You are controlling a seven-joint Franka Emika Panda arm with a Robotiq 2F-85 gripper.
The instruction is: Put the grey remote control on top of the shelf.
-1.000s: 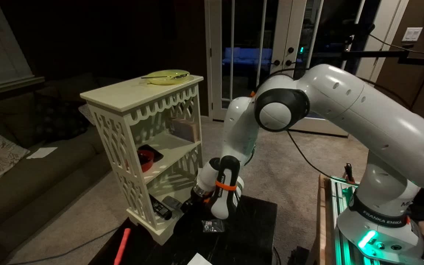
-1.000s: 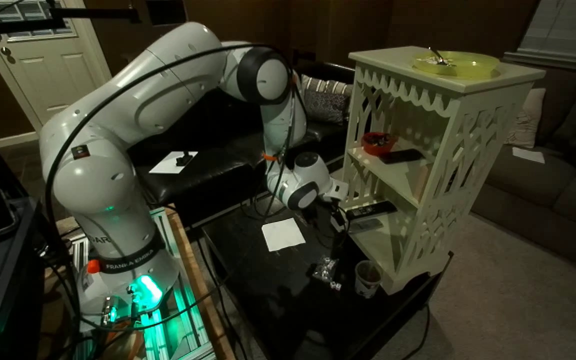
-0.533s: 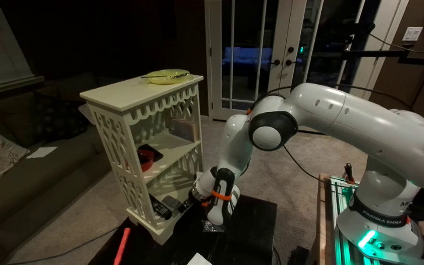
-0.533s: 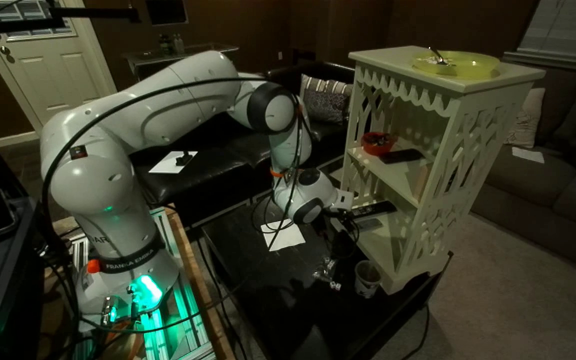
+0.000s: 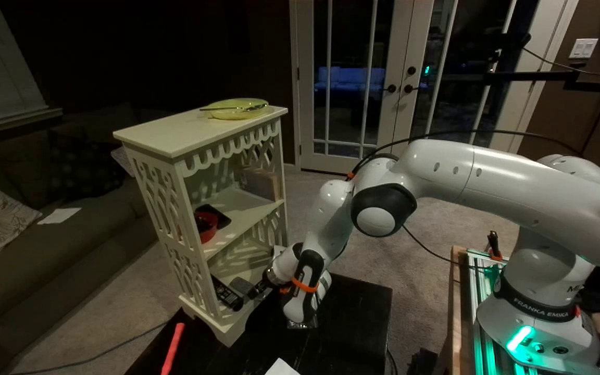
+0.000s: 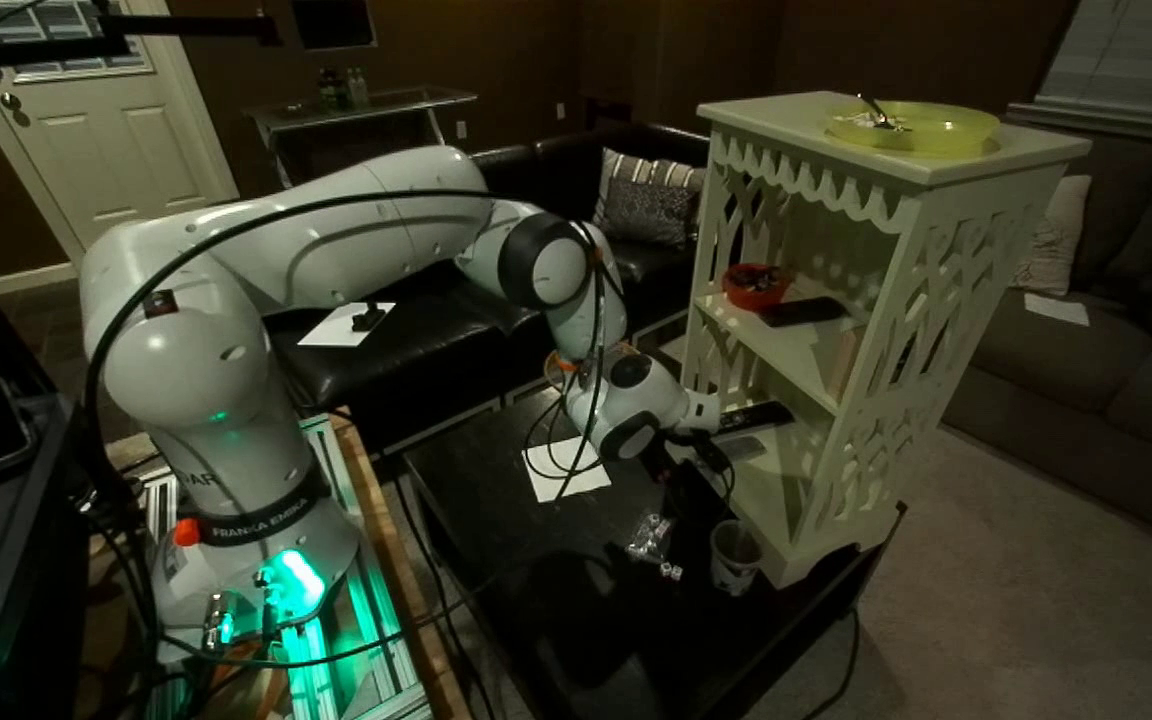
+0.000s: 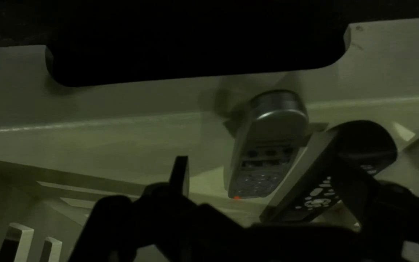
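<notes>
Lying in the shelf [image 5: 159,131]: grey remote [image 7: 266,147], black remote [image 7: 320,185].

White, rounded robot arm [image 5: 503,179] with a black joint ring [image 5: 403,200].
A black cable [image 6: 396,194] goes along it, an orange strap [image 5: 305,286] circles it; the base [image 5: 560,330] has a dark collar [image 5: 534,310] lettered FRANKA EMIKA and a green light [image 5: 520,338]; the gripper [image 7: 262,163] looks black.

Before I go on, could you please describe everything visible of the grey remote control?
The grey remote control is a plastic-looking bar with a rounded, shiny end, buttons too blurred to read, and a red spot at its inner end. It lies on the bottom tier of the shelf, its shiny end seemingly jutting past the front edge. A black remote lies beside it, contact unclear. The open end effector isn't gripping it.
</notes>
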